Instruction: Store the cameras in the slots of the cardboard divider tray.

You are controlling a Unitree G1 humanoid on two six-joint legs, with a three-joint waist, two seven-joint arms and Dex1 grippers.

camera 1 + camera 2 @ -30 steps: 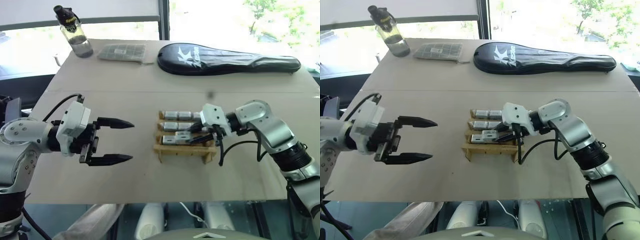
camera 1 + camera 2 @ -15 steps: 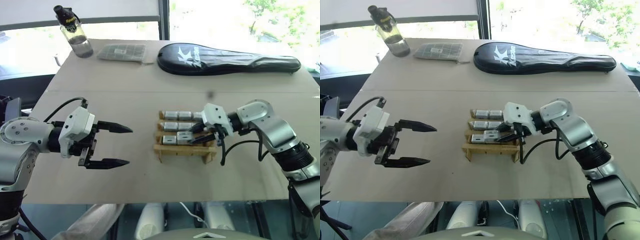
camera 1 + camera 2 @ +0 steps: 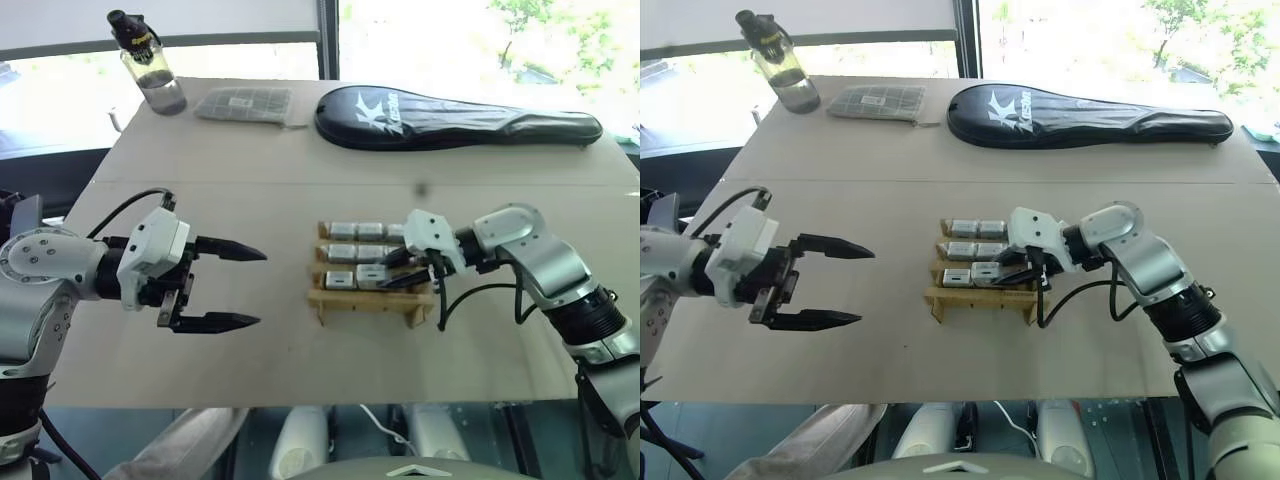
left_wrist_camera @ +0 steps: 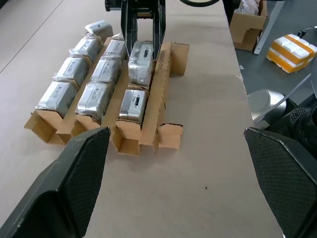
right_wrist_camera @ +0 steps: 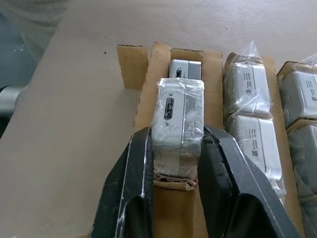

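Note:
The cardboard divider tray (image 3: pixel 368 298) stands at the table's centre. Cameras (image 3: pixel 357 230), small silver-grey blocks in clear wrap, fill its two far rows. One more camera (image 5: pixel 186 67) sits at the left end of the near row. My right gripper (image 3: pixel 386 279) is shut on another camera (image 5: pixel 179 121), held low over the near row's middle slot and tilted a little. My left gripper (image 3: pixel 259 287) hovers open and empty, well to the left of the tray and pointing at it. In the left wrist view the tray (image 4: pixel 163 64) lies beyond the fingertips (image 4: pixel 74 188).
At the far edge of the table stand a water bottle (image 3: pixel 150 65), a flat grey-green packet (image 3: pixel 245 103) and a long black racket case (image 3: pixel 455 118). Bare tabletop lies between my left gripper and the tray. Boxes (image 4: pixel 297 47) sit on the floor beyond the table edge.

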